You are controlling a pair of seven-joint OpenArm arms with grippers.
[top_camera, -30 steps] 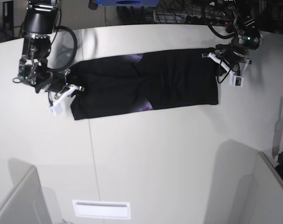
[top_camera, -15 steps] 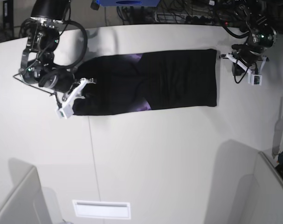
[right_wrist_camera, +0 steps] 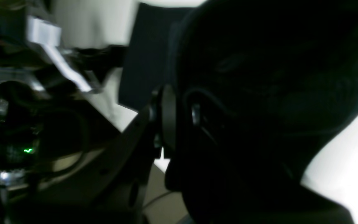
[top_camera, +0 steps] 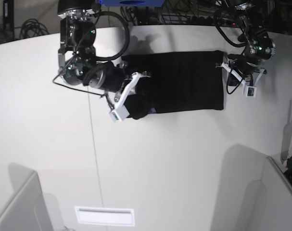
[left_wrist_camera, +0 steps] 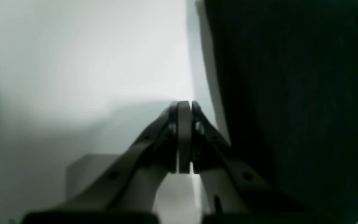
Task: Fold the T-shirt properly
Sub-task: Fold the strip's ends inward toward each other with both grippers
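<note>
The black T-shirt (top_camera: 184, 82) lies as a folded band at the back of the white table (top_camera: 160, 159). A sliver of purple print shows at its lower left. My right gripper (top_camera: 136, 91) is shut on the shirt's left end, which it holds lifted and bunched over the band's left part. In the right wrist view the gripper (right_wrist_camera: 179, 115) pinches dark cloth (right_wrist_camera: 259, 93). My left gripper (top_camera: 224, 67) sits just off the shirt's right edge. In the left wrist view it (left_wrist_camera: 184, 105) is shut and empty, with the cloth (left_wrist_camera: 291, 93) beside it.
A white slotted plate (top_camera: 105, 215) lies near the table's front edge. Grey panels stand at the front left (top_camera: 16, 207) and front right (top_camera: 275, 192). Cables (top_camera: 184, 12) and a blue object (top_camera: 131, 2) lie behind the table.
My right gripper has carried the shirt's left end to the right, so the band is shorter. My left gripper has moved back in beside the shirt's right edge.
</note>
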